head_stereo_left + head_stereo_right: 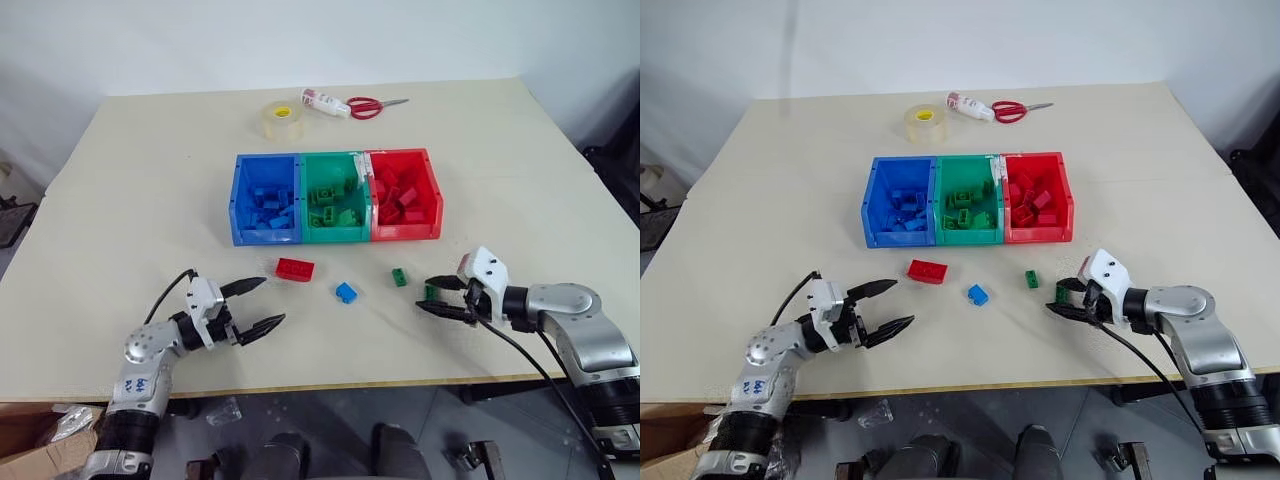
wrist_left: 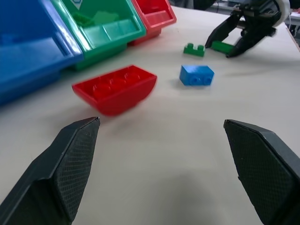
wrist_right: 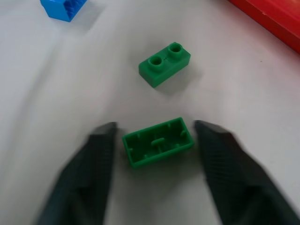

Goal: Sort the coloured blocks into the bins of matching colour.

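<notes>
Three joined bins stand mid-table: blue [image 1: 237, 200], green [image 1: 306, 232] and red [image 1: 436, 200], each holding several bricks of its own colour. In front of them lie a red brick [image 1: 295, 268], a small blue brick [image 1: 346, 292] and a green brick [image 1: 399, 277]. Another green brick [image 3: 158, 141] lies hollow side up between the fingers of my right gripper [image 1: 424, 294]. Those fingers flank it closely, and a thin gap shows on one side. My left gripper [image 1: 272, 300] is open wide, level, pointing at the red brick [image 2: 115, 86] from a short distance.
At the table's far side sit a tape roll [image 1: 282, 119], a small white bottle [image 1: 325, 102] and red-handled scissors [image 1: 370, 105]. The table's front edge [image 1: 330, 385] runs just behind both grippers.
</notes>
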Tool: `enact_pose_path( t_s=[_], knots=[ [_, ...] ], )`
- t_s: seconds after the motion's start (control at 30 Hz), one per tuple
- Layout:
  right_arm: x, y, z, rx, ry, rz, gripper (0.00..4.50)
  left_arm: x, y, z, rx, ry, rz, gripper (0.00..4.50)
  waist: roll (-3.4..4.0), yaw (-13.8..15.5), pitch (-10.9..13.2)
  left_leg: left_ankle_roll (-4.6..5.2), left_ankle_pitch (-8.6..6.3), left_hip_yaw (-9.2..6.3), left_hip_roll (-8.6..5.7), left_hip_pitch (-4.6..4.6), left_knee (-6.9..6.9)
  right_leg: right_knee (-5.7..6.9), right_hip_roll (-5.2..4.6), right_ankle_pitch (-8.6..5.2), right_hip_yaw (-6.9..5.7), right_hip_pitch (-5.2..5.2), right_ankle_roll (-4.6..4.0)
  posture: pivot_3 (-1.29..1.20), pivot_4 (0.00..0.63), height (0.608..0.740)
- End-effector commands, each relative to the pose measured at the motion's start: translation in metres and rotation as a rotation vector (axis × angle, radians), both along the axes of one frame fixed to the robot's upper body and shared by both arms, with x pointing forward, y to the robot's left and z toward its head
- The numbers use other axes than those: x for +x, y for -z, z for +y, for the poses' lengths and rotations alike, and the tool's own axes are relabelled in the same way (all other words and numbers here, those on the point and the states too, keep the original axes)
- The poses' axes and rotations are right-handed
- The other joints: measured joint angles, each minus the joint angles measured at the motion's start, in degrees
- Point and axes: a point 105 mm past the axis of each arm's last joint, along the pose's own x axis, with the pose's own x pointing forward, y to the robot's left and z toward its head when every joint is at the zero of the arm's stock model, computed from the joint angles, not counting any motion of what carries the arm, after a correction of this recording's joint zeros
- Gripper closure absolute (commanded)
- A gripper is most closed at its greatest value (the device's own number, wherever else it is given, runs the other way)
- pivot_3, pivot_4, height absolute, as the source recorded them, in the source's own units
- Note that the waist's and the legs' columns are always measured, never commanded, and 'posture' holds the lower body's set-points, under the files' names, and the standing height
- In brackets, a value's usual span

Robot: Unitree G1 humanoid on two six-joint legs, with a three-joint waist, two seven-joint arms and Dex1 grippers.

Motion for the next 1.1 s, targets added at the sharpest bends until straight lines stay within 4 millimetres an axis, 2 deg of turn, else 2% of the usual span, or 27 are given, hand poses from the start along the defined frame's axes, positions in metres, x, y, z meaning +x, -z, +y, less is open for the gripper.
enact_pose_path(
  t_s=[0.03,0.07,0.23,0.37,0.57,0.63,0.77,0.87,0.97,1.1],
  knots=[
    [-0.001,-0.010,0.000,0.013,-0.007,-0.021,3.01,-0.002,-0.012,0.003,-0.009,-0.017,-0.043,0.00,0.00,0.05,0.00,0.00,0.00,0.00,0.00,0.00,0.01,0.00,0.00,0.00,0.00,0.01,0.00,0.00,0.150,0.740],
    [-0.001,-0.012,0.001,0.020,-0.009,-0.029,3.01,-0.002,-0.012,0.003,-0.009,-0.018,-0.043,0.00,0.00,0.04,0.00,0.00,0.00,0.00,0.00,0.00,0.01,0.00,0.00,0.00,0.00,0.01,0.00,0.00,0.150,0.740],
    [0.013,-0.051,0.030,0.114,-0.060,-0.147,3.01,-0.003,-0.012,0.001,-0.012,-0.017,-0.044,0.00,0.00,-0.48,0.00,0.00,0.00,0.05,0.02,-0.01,0.01,-0.01,0.00,0.00,0.01,-0.02,0.00,0.00,0.150,0.740],
    [0.039,-0.084,0.073,0.200,-0.115,-0.261,3.01,-0.001,-0.014,-0.001,-0.011,-0.010,-0.048,0.00,0.00,-1.46,0.00,-0.03,-0.01,0.06,0.08,0.00,-0.02,0.01,0.04,0.00,0.00,-0.05,0.00,0.00,0.150,0.740],
    [0.074,-0.110,0.125,0.286,-0.149,-0.361,3.01,0.002,-0.016,-0.004,-0.014,-0.006,-0.060,0.00,0.00,-1.67,0.00,-0.01,-0.03,-0.02,0.00,0.01,-0.04,0.20,0.01,0.02,-0.02,-0.11,-0.04,0.00,0.150,0.740],
    [0.085,-0.118,0.136,0.316,-0.130,-0.396,2.28,0.002,-0.016,-0.004,-0.015,-0.006,-0.062,0.00,0.00,-1.67,0.00,-0.01,-0.03,-0.04,0.00,0.01,-0.03,0.27,0.01,0.05,-0.03,-0.14,-0.09,0.00,0.150,0.740],
    [0.093,-0.121,0.142,0.324,-0.125,-0.439,1.02,0.001,-0.016,-0.004,-0.017,-0.010,-0.066,0.00,0.00,-1.69,0.00,-0.01,-0.03,-0.20,-0.02,0.01,-0.02,0.40,0.03,0.10,-0.08,-0.16,-0.18,0.00,0.150,0.740],
    [0.088,-0.117,0.137,0.319,-0.147,-0.438,0.02,-0.001,-0.015,-0.003,-0.018,-0.015,-0.065,0.00,0.01,-2.05,0.00,-0.01,-0.03,-0.23,-0.04,0.00,-0.03,0.41,0.04,0.13,-0.11,-0.17,-0.23,0.00,0.150,0.740],
    [0.082,-0.113,0.125,0.305,-0.151,-0.437,0.02,-0.002,-0.013,-0.004,-0.020,-0.014,-0.060,0.00,0.01,-2.59,0.00,-0.01,-0.03,-0.26,-0.03,0.00,-0.05,0.42,0.04,0.13,-0.13,-0.18,-0.23,0.00,0.150,0.740],
    [0.059,-0.101,0.106,0.279,-0.203,-0.395,0.02,-0.001,-0.013,-0.006,-0.021,0.000,-0.055,0.00,0.01,-2.81,0.00,-0.01,-0.03,-0.28,-0.03,-0.02,-0.05,0.42,0.03,0.13,-0.14,-0.18,-0.23,0.00,0.150,0.740]
  ],
)
